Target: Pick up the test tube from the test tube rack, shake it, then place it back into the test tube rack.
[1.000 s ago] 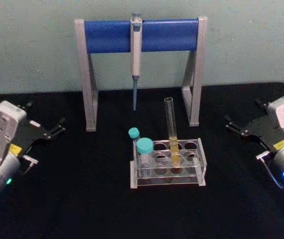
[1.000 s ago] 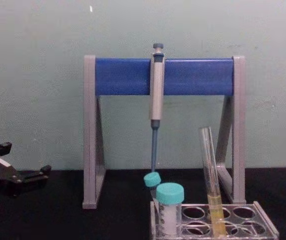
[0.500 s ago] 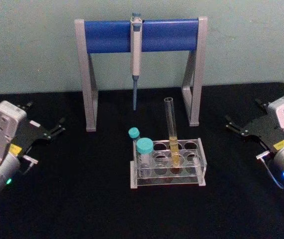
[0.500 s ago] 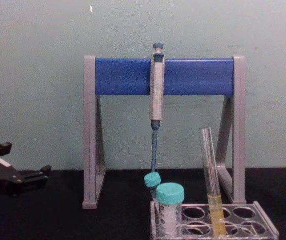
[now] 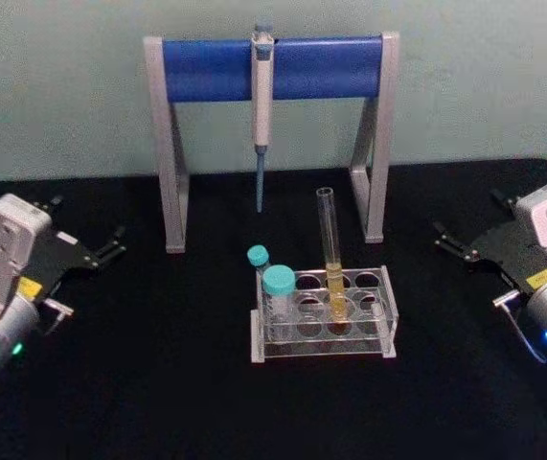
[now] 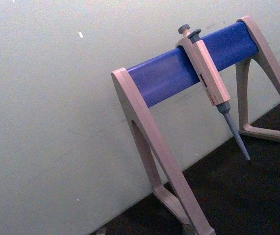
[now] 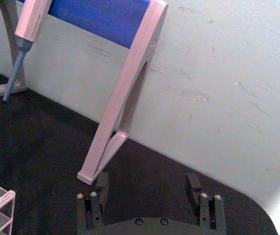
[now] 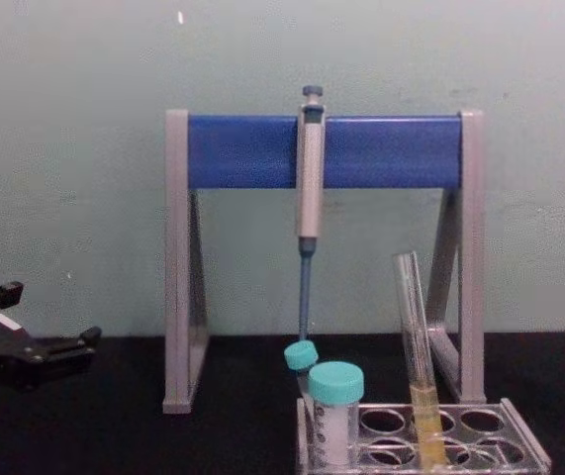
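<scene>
Light's soft & even across all views; can't tell the source. The wall [image 5: 62, 96] is lit flat, brightest in my left wrist view. The black table [image 5: 158, 383] soaks up light, so my right gripper [image 7: 147, 182] & its dark fingers [image 7: 102, 185] barely stand out vs it. The test tube [image 5: 329, 230] glass & the test tube rack [image 5: 359, 345] edges catch thin pale highlights. The stand [image 7: 130, 83] leg's inner cutout face sits in shade. A green LED glows on my left arm [image 5: 16, 349], a blue one on my right arm [image 5: 544, 336].
</scene>
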